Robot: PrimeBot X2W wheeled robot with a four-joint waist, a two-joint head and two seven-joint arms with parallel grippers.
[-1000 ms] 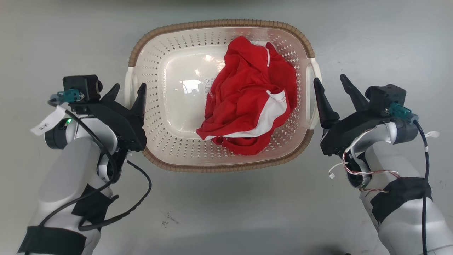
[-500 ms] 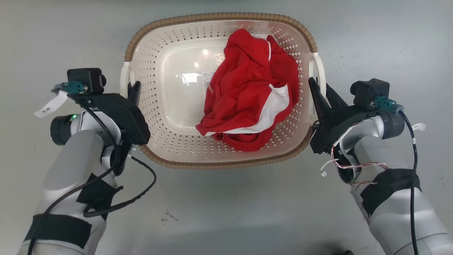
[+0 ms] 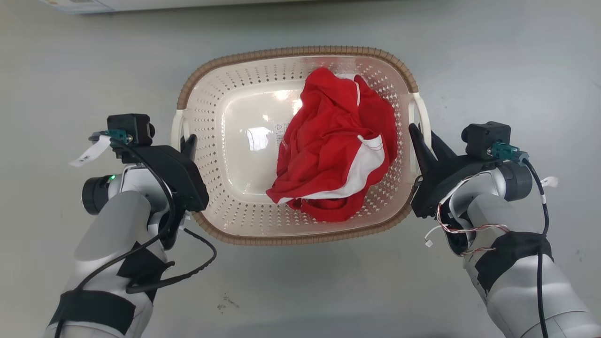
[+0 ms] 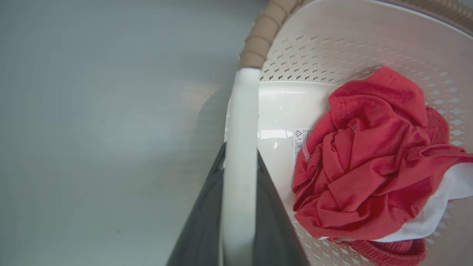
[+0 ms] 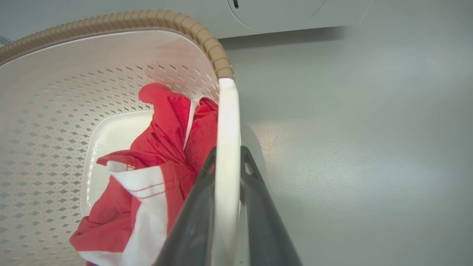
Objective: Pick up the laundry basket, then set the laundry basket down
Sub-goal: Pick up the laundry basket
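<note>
Laundry basket point(image 3: 300, 50) lay betw. both arms over a grey surface point(image 3: 300, 291); couldn't tell if it touched. Red-and-white garment point(image 3: 338, 150) was bunched inside, twd its right. Left gripper point(image 3: 188, 141) pinched the left handle point(image 3: 176, 126); right gripper point(image 3: 422, 131) pinched the right handle point(image 3: 425, 112), fingers either side.

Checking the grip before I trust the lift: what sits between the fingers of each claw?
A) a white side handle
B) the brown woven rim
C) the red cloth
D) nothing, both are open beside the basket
A: in each wrist view a white handle of the laundry basket runs up between the dark fingers, the left claw on the left handle, the right claw on the right handle.
</note>
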